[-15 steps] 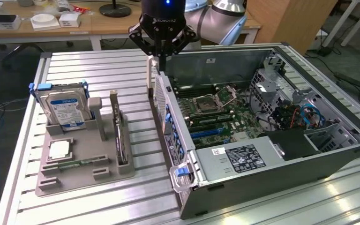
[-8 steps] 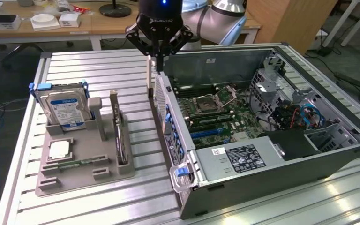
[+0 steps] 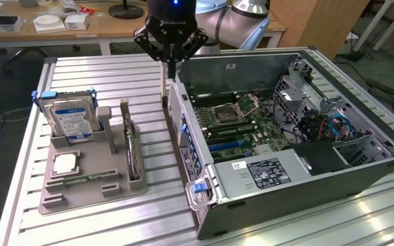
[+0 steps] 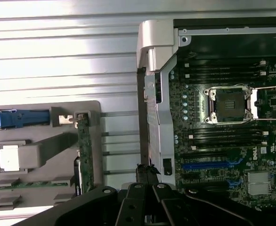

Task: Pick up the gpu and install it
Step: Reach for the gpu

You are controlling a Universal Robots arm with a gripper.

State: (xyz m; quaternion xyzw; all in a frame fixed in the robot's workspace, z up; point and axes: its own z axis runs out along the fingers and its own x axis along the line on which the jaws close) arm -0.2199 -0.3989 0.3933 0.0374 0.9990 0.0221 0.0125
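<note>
Black tool (image 4: 147, 172), closed together and empty, is positioned over the grey metal computer case (image 3: 320, 187); thin dark gpu (image 3: 130, 138) is racked well aside.

Bright overhead light; glare on table (image 4: 58, 47)

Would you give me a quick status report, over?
Gripper shut, empty, over the case's rear wall. Gpu on edge in grey holder, untouched. Hard drive stands nearby.

Black gripper (image 3: 172, 72), angular linkage bars, white lettering on body, blue light at its 12 o'clock; silver-grey rounded arm (image 3: 235, 23) joints at 2 o'clock.
</note>
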